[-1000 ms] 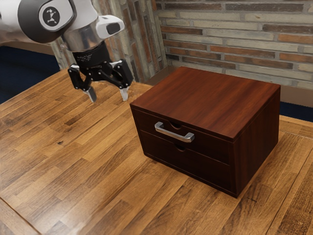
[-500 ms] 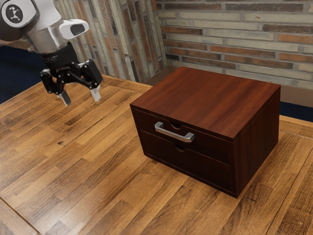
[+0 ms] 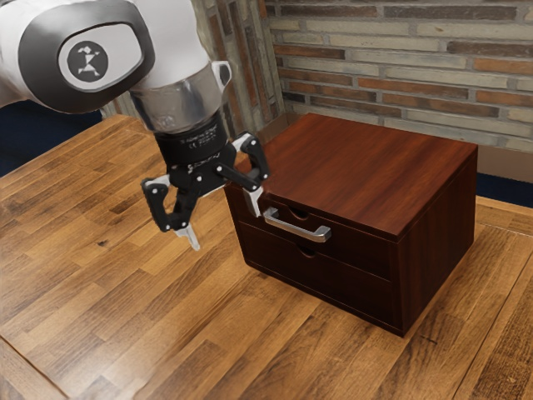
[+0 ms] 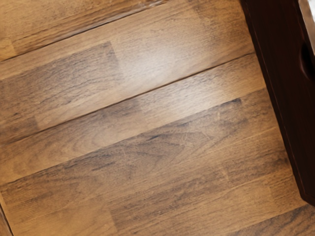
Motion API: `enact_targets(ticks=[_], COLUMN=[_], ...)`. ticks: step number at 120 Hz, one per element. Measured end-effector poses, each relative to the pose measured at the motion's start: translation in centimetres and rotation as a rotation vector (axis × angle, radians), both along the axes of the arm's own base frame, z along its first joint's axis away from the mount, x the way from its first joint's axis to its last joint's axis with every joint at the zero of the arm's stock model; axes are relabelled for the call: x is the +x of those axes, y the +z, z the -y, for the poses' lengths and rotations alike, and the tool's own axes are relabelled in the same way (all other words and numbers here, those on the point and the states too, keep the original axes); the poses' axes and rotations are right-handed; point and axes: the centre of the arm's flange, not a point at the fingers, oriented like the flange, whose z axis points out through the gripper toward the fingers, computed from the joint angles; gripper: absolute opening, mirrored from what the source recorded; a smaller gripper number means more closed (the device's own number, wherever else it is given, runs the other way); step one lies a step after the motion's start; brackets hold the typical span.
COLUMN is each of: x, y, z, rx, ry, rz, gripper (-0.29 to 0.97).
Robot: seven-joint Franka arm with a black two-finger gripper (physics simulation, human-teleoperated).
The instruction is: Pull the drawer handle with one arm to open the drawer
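Lettering on the black gripper (image 3: pixel 223 221) is too small to read; the white arm (image 3: pixel 166 50) bears a round grey badge with a small figure. The fingers stand wide apart, holding nothing, one tip just beside the brushed-metal bar handle (image 3: pixel 296 226) at its end toward the exterior view's left. The handle sits on the upper drawer (image 3: pixel 358 248), flush-fronted, in a glossy reddish-brown cabinet (image 3: pixel 358 167) on a plank table (image 3: pixel 125 292).

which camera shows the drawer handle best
The exterior view: the drawer handle shows whole, a silver bar on the upper drawer, gripper open beside it. The wrist view catches the cabinet front and a pale sliver, perhaps the handle.
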Motion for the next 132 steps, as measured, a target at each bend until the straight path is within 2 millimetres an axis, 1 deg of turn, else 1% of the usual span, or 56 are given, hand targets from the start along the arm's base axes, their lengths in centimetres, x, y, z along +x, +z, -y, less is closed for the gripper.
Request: enact_targets(ticks=[4,7,10,14,23,42,58,73,94,112,132], x=[-0.1,-0.1,-0.2,-0.2,0.0,0.6,0.9,1.0,0.8,0.8,1.1], y=[-0.7,-1.1,-1.4,-1.6,-1.7,-2.9,-3.2,-4.0,-5.3,-5.5,-5.7], z=[-2.0,-3.0,-3.5,-3.7,-3.2,-2.9,-1.7,-1.0,0.3,0.8,0.9], rx=[0.008,0.012,0.014,0.023,0.034,0.036,0.028,0.026,0.033,0.032,0.026], ry=[0.084,0.135,0.176,0.218,0.289,0.422,0.493,0.551,0.584,0.605,0.622], rz=[0.012,0.023,0.037,0.057,0.100,0.128,0.144,0.140,0.123,0.122,0.131], gripper=[0.62,0.62,0.61,0.61,0.61,0.60,0.59,0.59,0.58,0.58,0.58])
